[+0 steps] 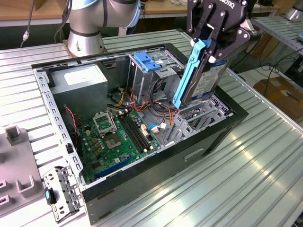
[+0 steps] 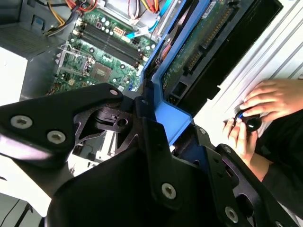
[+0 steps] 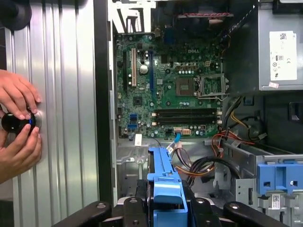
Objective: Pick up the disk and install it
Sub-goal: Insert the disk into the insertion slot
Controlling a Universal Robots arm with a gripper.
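fingers: the black metal fingers (image 1: 207, 29) are clamped on the top end of the disk, one on each side

gripper: black two-finger gripper (image 1: 214, 49), up at the far right of the exterior view; its linkage also shows in both wrist views (image 2: 156, 125) (image 3: 165, 210)

disk: flat rectangular hard drive with a white and blue label and blue plastic side rails (image 1: 208, 78), held on edge and tilted a bit. It hangs over the exterior view's right end of the case. The second wrist view shows its green circuit-board underside (image 2: 199, 42), and in the first wrist view you basically get the blue rail (image 3: 165, 182)

disk's lower end: down around the metal bay at that end of the case, honestly can't tell if it's touching anything

case: open black desktop computer case (image 1: 208, 142) lying on its side, innards facing up

inside the case: green motherboard (image 1: 118, 137) on the floor of it, grey power-supply box with a white sticker (image 1: 80, 82) at the far left, and a blue plastic latch on top of the metal drive cage (image 1: 149, 61) just left of the disk

table: ribbed aluminium tabletop (image 1: 251, 179) under everything

arm base: silver robot arm base (image 1: 85, 33) on the table, beyond the case's far left

person: two hands (image 3: 19, 125) resting on the table beside the case, wrapped around a small black round knob (image 3: 16, 122)
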